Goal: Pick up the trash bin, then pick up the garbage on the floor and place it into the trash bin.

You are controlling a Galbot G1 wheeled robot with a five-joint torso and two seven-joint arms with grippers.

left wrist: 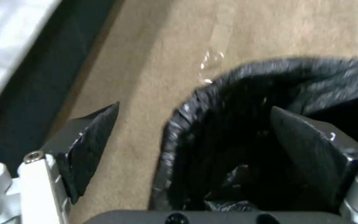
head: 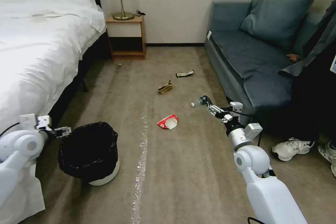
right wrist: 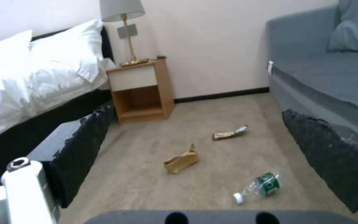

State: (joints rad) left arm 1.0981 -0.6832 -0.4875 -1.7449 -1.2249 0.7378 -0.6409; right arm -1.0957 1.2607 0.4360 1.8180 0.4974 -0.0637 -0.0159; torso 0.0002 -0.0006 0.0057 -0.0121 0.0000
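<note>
The bin (head: 89,152) stands on the floor at near left. The left gripper (left wrist: 195,137) is right at its left rim, fingers apart, one outside and one inside. The right gripper (right wrist: 195,149) hangs open, far from the bin, above the garbage (head: 168,121).

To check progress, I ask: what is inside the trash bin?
Inside the trash bin only the black liner is visible; its bottom is dark, so small items there cannot be excluded.

Left claw (head: 64,132) and right claw (head: 206,102), both spread wide.
</note>
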